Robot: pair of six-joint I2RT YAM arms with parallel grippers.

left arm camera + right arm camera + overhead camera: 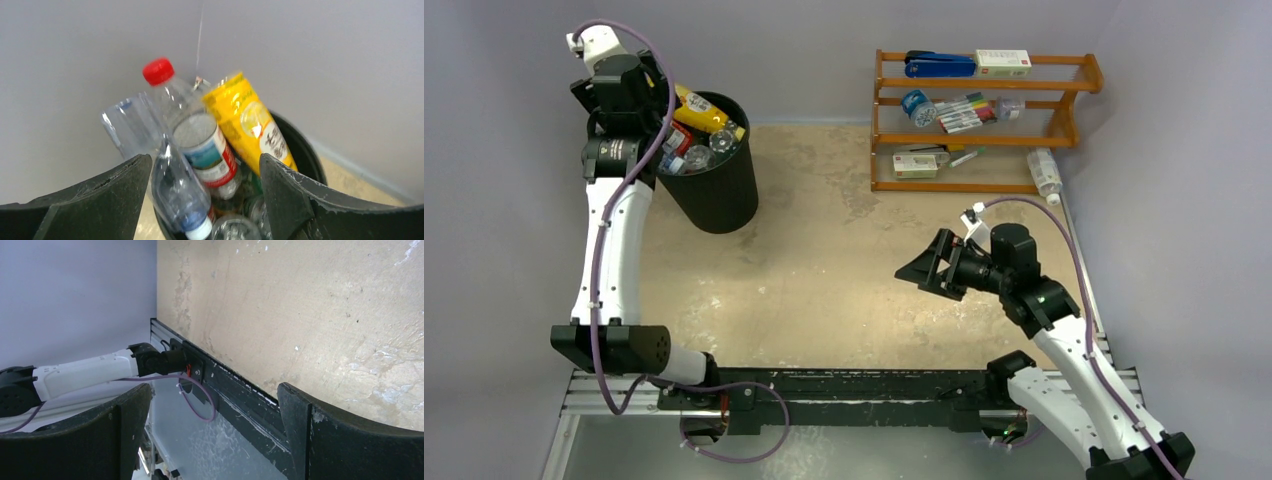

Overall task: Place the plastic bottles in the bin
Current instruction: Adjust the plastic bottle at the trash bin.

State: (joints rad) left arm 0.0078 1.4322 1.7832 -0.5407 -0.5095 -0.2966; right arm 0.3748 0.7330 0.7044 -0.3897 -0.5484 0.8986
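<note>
Five bottles at least, that's our count from the left wrist camera, all heaped in the black bin [301,147]. We've got one red-capped bottle [192,125] with a blue-and-white label banded in red, and one yellow bottle [247,127] leaning beside it. Off to the left is one bare clear bottle [129,125]. One bluish bottle [181,192] has its white cap at the lower end, and a second clear bottle [234,227] sits low in the pile. The yellow label carries dark characters on a white patch, too blurred for us to read. The left hand [204,160] hangs right above that heap, fingers spread wide, nothing between them.

From overhead, the bin stands at the far left of the desk [824,270], with the yellow bottle poking over its rim. One lone bottle [1045,172], clear and white-capped, lies on the lowest shelf at the right end of the orange rack [1084,75]. We count three shelves there. One blue stapler [939,65] and one white box [1002,62] are on top, a bunch of markers [964,110] is in the middle, and a second box [914,163] is below. We can't make out any print on them. The right hand [914,268] floats over the middle-right of the desk, fingers spread apart, empty.
</note>
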